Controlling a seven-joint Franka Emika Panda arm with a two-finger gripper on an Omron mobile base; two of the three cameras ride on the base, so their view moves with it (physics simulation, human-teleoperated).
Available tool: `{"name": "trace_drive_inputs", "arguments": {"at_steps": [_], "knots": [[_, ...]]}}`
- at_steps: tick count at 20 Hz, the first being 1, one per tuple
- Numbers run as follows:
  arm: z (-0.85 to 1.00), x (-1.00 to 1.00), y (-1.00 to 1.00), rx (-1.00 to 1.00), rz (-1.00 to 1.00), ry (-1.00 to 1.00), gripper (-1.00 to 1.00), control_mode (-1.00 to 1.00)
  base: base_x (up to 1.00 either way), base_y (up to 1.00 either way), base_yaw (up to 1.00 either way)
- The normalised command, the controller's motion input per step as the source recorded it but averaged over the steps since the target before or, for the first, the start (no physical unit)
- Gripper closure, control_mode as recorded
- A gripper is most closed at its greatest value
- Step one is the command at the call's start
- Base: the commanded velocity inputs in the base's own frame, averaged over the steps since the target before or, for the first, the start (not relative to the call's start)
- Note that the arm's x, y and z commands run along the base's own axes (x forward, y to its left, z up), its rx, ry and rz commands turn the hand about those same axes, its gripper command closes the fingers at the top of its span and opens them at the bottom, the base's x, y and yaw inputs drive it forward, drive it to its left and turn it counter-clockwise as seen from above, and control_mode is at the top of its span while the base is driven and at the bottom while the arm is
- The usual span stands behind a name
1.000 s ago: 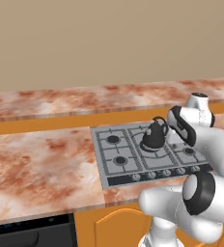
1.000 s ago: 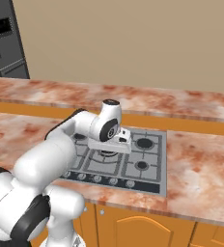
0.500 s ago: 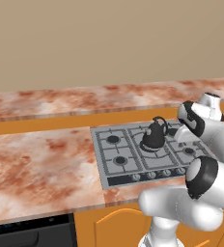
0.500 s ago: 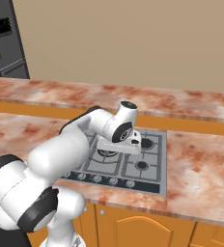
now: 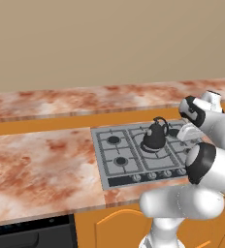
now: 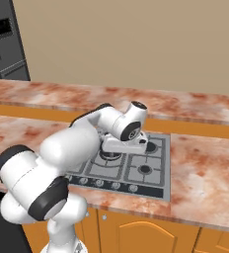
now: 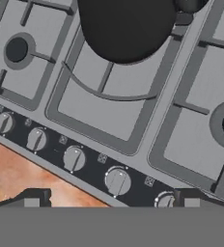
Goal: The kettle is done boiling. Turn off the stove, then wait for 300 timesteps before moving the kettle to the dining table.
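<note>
- My pincer (image 7: pixel 109 200) gapes fully, holding nothing.
- One kettle (image 5: pixel 154 136); spout direction unclear.
- Stove (image 7: pixel 114 123): five knobs (image 7: pixel 73 158) running nine to five o'clock.

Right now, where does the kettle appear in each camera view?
Left base view: the kettle stands right of centre, on the cooktop's middle burner.
Right base view: hidden behind the arm.
Hand view: its black body is at the top edge.
Shared landmark: the strip of knobs along the stove's front edge.
</note>
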Motion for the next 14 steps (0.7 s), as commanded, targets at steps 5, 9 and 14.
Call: {"name": "trace_drive_inputs", "arguments": {"at_steps": [5,9,14], "knots": [[0.00,0.11,-0.01,0.04,0.18,0.00,-1.00,-1.00,0.00,0.00,0.00],[0.01,0.16,0.00,0.06,0.18,0.00,-1.00,-1.00,0.00,0.00,0.00],[0.02,0.16,0.00,0.07,0.17,0.00,-1.00,-1.00,0.00,0.00,0.00]]}}
